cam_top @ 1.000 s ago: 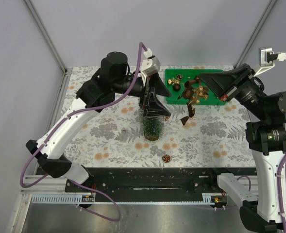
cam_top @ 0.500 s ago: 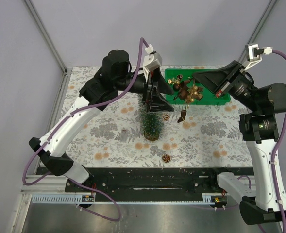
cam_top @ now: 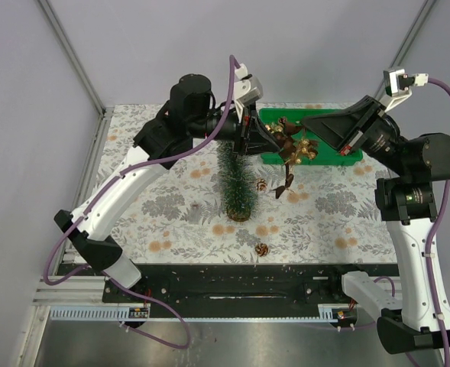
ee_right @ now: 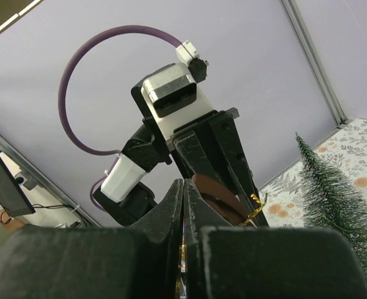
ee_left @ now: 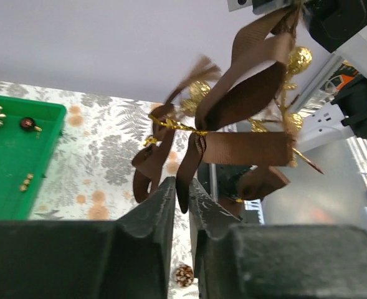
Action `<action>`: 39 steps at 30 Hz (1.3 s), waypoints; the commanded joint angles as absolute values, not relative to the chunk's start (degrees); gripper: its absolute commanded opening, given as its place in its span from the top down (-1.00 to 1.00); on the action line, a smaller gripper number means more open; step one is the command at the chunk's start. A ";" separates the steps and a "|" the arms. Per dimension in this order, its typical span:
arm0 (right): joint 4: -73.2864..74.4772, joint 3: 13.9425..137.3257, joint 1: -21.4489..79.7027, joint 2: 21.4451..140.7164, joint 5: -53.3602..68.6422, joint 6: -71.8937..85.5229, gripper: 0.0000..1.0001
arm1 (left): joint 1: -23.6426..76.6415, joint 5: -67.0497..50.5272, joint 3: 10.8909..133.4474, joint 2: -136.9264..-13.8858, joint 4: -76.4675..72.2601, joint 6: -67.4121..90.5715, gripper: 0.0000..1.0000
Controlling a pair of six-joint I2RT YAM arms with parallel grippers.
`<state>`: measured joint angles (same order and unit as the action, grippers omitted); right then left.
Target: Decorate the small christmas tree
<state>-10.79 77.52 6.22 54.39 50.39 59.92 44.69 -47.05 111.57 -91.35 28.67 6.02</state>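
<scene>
Both claws meet at a brown ribbon bow (ee_left: pixel 245 106) just right of the small christmas tree (cam_top: pixel 237 183).

The floral counter (cam_top: pixel 171 222) fills the middle of the top view, and the tree stands upright on its wood disc at frame centre, touched by neither claw. A green tray (ee_left: pixel 9 168) lies upper right of centre with small ornaments in it. The bow, with its gold balls, hangs over the tray's left end. The right claw (ee_right: pixel 182 187), reaching in from the right, has its fingers pressed together on it. The left claw (ee_left: pixel 182 187), coming from the upper left, shows only a narrow slit between its jaws. A ribbon tail dips into that slit, but I cannot tell whether it is pinched. One pine cone (cam_top: pixel 261 184) lies just right of the tree, and another pine cone (cam_top: pixel 262 249) lies lower, near the counter's bottom edge.
</scene>
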 commanded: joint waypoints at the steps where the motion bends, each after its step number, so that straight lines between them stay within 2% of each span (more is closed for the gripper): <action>1: -14.32 77.35 6.15 53.70 53.08 61.00 1.00 | 44.74 -44.82 115.75 -90.62 27.68 3.70 0.78; 3: -13.98 76.99 6.15 53.61 53.44 60.47 1.00 | 44.30 -44.56 116.37 -89.91 29.17 2.29 1.00; 19: -10.46 76.11 6.15 56.34 53.52 55.11 1.00 | 33.76 -35.95 113.12 -79.72 38.67 -11.07 1.00; 29: -9.41 74.53 7.38 57.75 52.73 52.13 1.00 | 32.08 -37.35 110.13 -77.25 39.46 -10.90 1.00; 34: -4.67 73.65 7.73 57.04 52.91 47.56 0.74 | 32.08 -37.62 110.39 -77.08 39.64 -10.55 1.00; 39: -2.38 69.45 9.14 56.34 54.58 41.67 0.32 | 32.08 -38.58 110.92 -77.34 39.73 -10.11 1.00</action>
